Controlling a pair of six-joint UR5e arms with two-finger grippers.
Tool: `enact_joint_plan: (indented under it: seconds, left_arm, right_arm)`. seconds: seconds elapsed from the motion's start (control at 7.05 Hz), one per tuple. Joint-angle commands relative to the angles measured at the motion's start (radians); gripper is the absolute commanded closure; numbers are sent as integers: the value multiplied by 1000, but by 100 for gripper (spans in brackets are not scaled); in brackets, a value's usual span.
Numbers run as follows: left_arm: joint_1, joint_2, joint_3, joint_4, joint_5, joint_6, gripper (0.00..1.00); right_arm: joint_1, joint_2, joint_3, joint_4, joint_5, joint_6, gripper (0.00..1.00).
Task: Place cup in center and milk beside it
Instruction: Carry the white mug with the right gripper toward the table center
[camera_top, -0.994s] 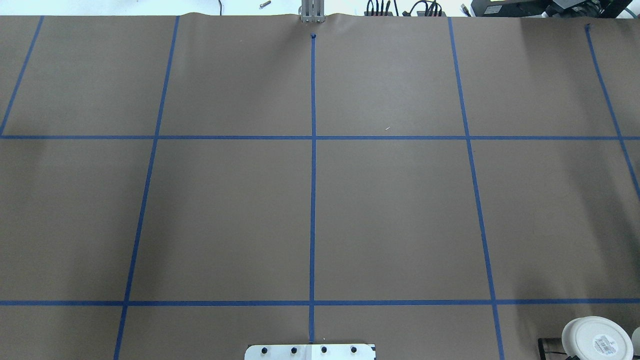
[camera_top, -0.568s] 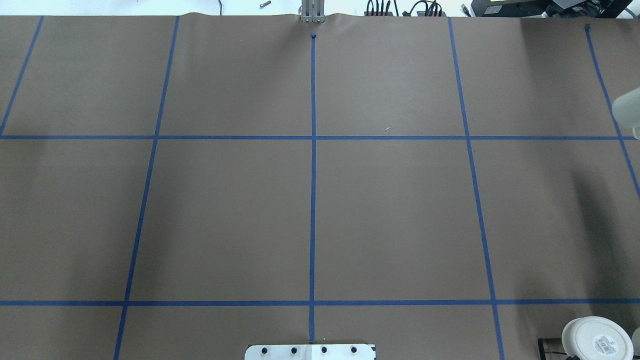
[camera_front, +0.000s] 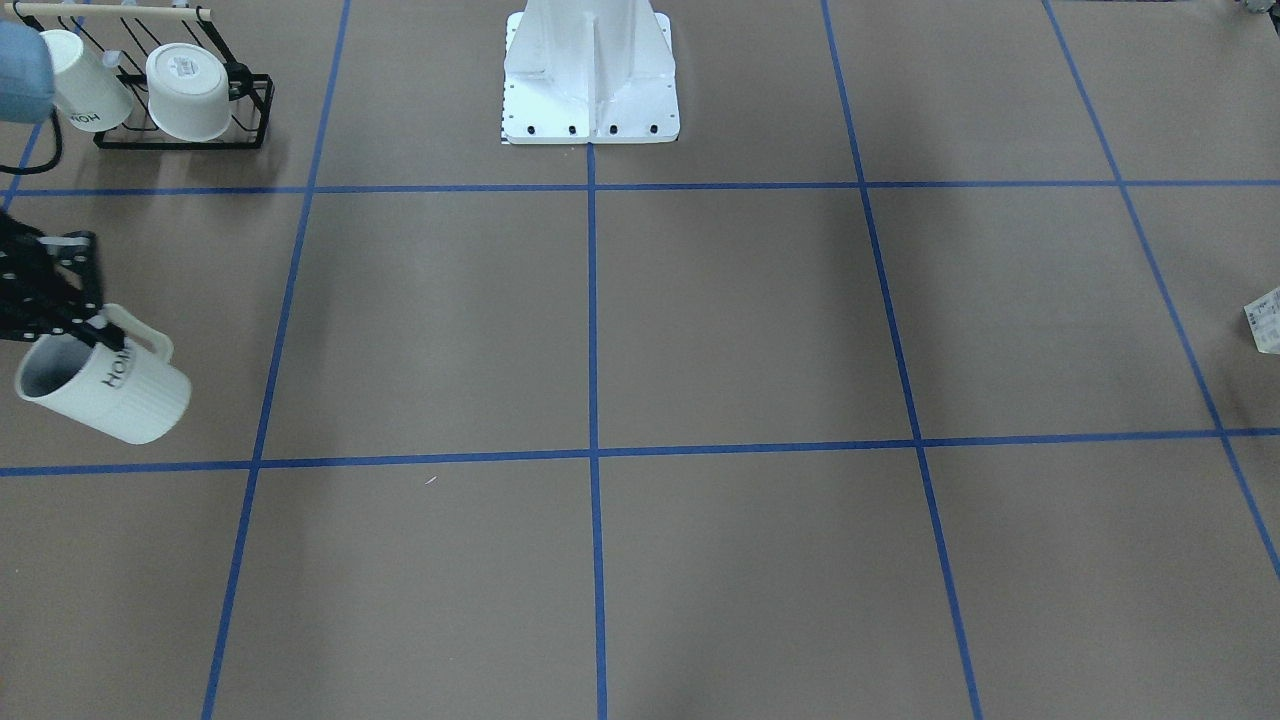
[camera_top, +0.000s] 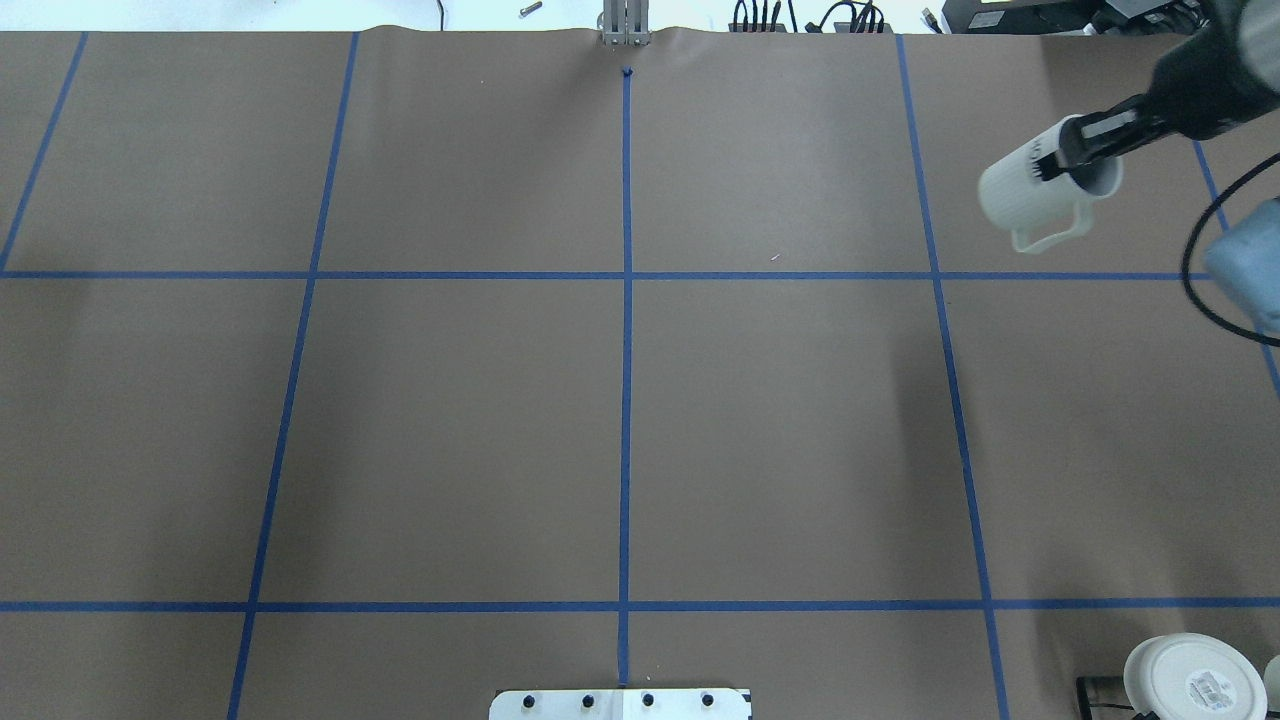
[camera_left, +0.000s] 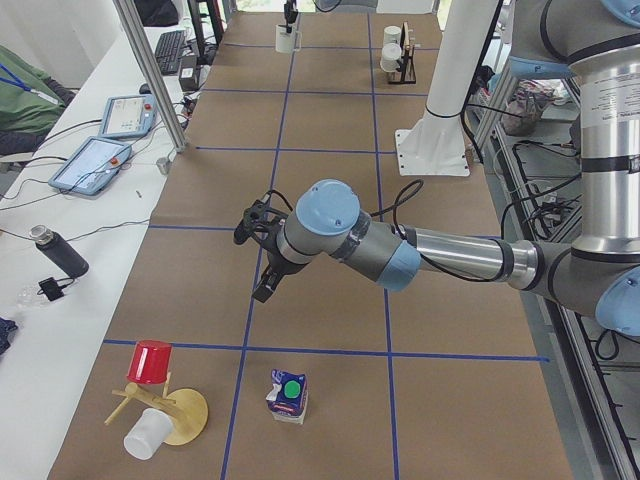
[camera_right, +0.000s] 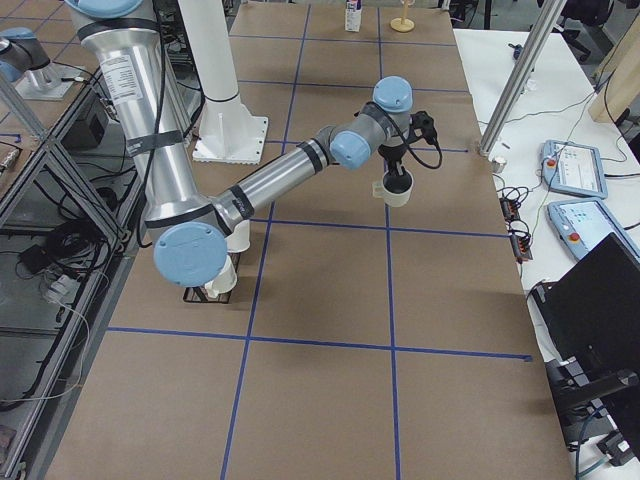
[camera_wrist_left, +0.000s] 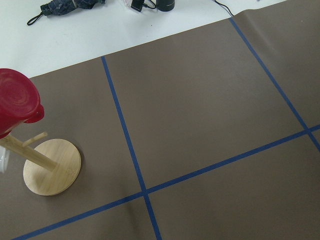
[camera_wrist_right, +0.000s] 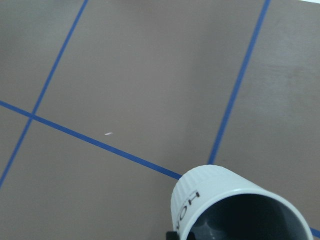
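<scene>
Here the right pincer is clamped on the rim of the small white ribbed ceramic mug with a loop handle and grey inside. The front-facing view shows one finger inside the mouth and one outside. The mug hangs tilted in the air above the brown paper-covered counter, off to the robot's right. It is well apart from the center, the brown patch at the middle blue tape line.

The upright blue-and-white milk carton with a round green cap stands on the counter near its left end, close to a wooden peg stand bearing a red cup. The left pincer hovers near the carton, but I cannot tell whether its jaws are apart or together.

By its look the mug is stiff, glazed and probably slick, and it would chip if dropped. A rim grip lets it swing, so it wants levelling and a gentle set-down. The carton will likely give under a hard squeeze and may be heavy if full. Its flat sides at mid-height, below the cap, look the best hold.
</scene>
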Motion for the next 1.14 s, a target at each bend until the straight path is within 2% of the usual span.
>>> enact_joint_plan:
  seconds: [0.0, 0.28, 0.43, 0.57, 0.71, 0.99]
  left_arm:
    - [1, 2, 0, 0, -4, 0, 1]
    - [3, 4, 2, 0, -4, 0, 1]
    - [6, 5, 5, 0, -4, -2, 1]
    - [7, 5, 5, 0, -4, -2, 1]
    - [7, 5, 5, 0, -4, -2, 1]
    - [7, 5, 7, 0, -4, -2, 1]
  right_arm:
    - [-252, 187, 7, -131, -242, 316, 100]
    - [-470, 382, -13, -364, -498, 535, 100]
    - [-531, 443, -37, -427, -560, 622, 100]
    - [-581, 520, -128, -451, -626, 681, 100]
    - [-598, 607, -258, -449, -629, 686, 100]
    - [-622, 647, -315, -443, -616, 685, 100]
